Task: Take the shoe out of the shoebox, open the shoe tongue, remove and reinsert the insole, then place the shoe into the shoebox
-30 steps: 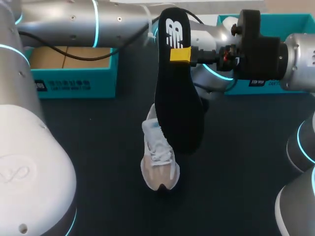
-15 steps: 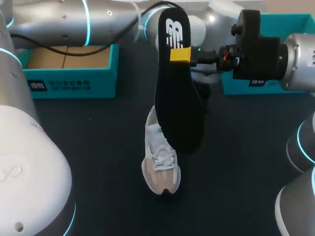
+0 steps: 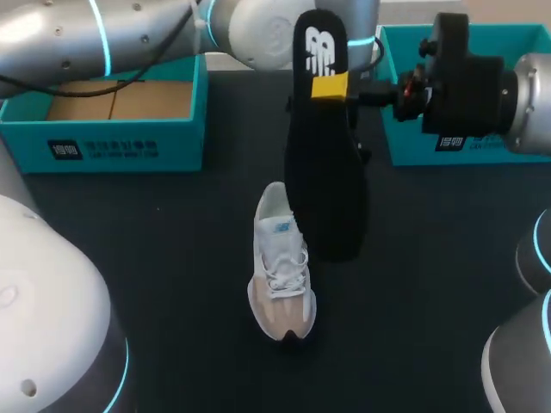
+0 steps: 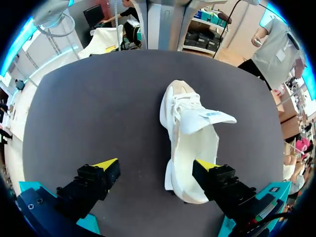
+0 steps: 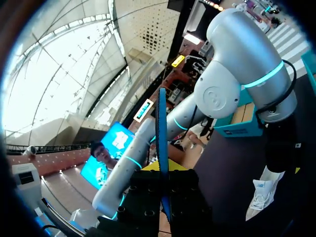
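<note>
A white and beige shoe (image 3: 280,268) lies upright on the dark table, toe toward the front edge, its mouth wide and the tongue folded forward. My right gripper (image 3: 330,86) is shut on a black insole (image 3: 325,181) near its heel end, which hangs above and just behind the shoe. In the right wrist view the insole (image 5: 161,123) shows edge-on between the yellow tips of the gripper (image 5: 163,170). My left gripper (image 4: 157,168) is open above the shoe's (image 4: 190,133) heel end, holding nothing. In the head view the insole hides it; only the left arm (image 3: 258,30) shows.
A teal shoebox (image 3: 129,142) with a brown cardboard floor stands at the back left. A second teal box (image 3: 405,146) stands at the back right, behind my right wrist. Bare dark table lies on both sides of the shoe and in front of it.
My left gripper has opened, let go of the shoe and drawn back and up. The shoe has settled flat. The right gripper has carried the insole slightly to the right.
</note>
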